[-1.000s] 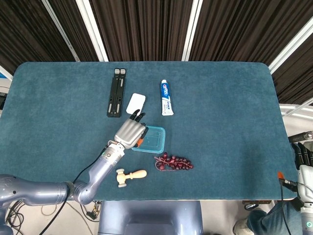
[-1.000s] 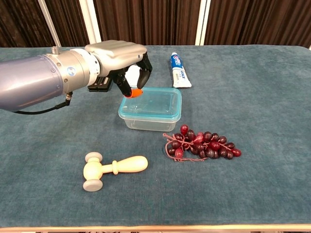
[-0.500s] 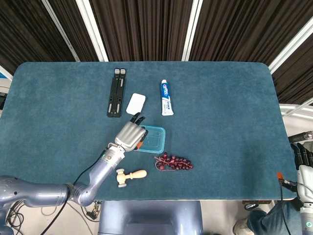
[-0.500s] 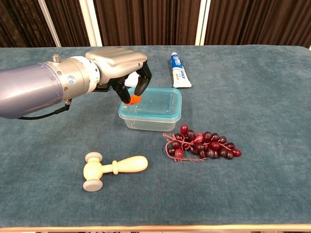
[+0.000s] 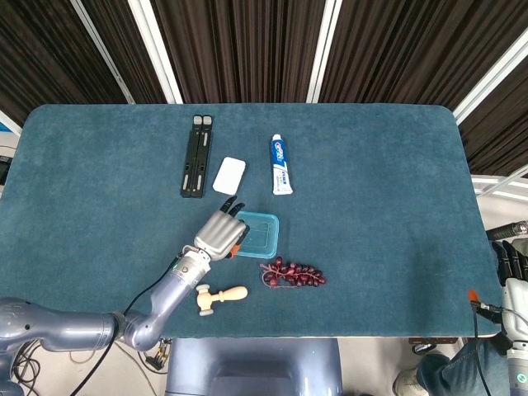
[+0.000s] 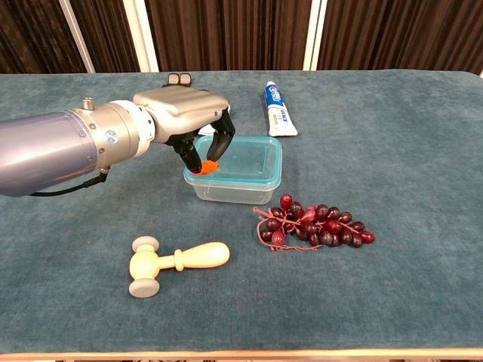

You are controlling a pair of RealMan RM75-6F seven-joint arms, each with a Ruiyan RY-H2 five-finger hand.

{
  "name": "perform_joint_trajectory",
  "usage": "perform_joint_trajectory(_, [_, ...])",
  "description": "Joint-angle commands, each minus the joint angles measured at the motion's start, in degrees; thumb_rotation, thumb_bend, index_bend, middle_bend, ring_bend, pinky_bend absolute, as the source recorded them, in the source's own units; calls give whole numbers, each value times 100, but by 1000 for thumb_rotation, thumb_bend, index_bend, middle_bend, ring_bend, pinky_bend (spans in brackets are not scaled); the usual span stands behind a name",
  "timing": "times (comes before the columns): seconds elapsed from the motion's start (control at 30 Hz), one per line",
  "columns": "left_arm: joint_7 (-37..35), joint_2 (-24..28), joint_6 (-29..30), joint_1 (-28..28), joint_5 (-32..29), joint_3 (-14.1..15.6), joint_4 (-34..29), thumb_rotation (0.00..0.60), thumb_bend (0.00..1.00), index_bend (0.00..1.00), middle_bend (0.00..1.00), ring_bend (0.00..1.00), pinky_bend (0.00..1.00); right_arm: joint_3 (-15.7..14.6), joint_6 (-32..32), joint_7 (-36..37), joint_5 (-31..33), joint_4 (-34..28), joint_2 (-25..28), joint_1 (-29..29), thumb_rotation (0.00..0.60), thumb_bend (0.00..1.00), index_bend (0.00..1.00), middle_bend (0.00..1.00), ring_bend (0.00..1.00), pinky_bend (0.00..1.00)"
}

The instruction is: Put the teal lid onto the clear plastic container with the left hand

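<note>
While lidded, the container touches the left hand.

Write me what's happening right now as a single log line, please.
left hand: fingertips at near-left corner of teal lid | lid: on clear container | right hand: idle at table's right edge

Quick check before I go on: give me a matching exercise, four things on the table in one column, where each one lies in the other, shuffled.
Things:
1. teal lid
2. toothpaste tube
3. wooden mallet
4. grapes

Places:
A. nearest the front edge, below the left hand
B. on the clear container
C. toward the back, beyond the container
D. just right of and in front of the container

Pairs: 1-B, 2-C, 3-A, 4-D
</note>
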Motion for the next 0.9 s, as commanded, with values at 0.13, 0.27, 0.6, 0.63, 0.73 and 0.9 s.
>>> perform_joint_trajectory(0.13, [0, 48, -8, 51, -12, 19, -51, 600, 525, 667, 540, 103, 0, 7, 4, -8, 16, -6, -1, -2, 600, 355, 0, 0, 0, 0])
perform_joint_trajectory(0.27, [-18, 91, 26, 109, 47, 51, -91, 600, 525, 667, 541, 103, 0, 5, -1, -16, 19, -8, -1, 0, 600, 355, 0, 0, 0, 0])
perform_joint_trajectory(0.6, [-37, 49, -81, 146, 109, 104, 29, 600, 525, 667, 541, 103, 0, -9, -38, -27, 23, -12, 20, 9, 600, 355, 0, 0, 0, 0])
perform_joint_trajectory(0.63, [-35, 37, -83, 146, 117, 104, 42, 600, 525, 667, 541, 103, 0, -11, -38, -27, 21, -17, 22, 8, 600, 354, 0, 0, 0, 0])
perform_joint_trajectory(0.73, [-17, -29, -65, 144, 190, 106, 120, 600, 525, 667, 541, 103, 0, -16, -50, -26, 24, -22, 27, 9, 600, 354, 0, 0, 0, 0])
perform_joint_trajectory(0.9, [29, -98, -77, 144, 229, 110, 198, 600, 525, 667, 542, 103, 0, -13, -55, -23, 32, -33, 35, 11, 600, 355, 0, 0, 0, 0])
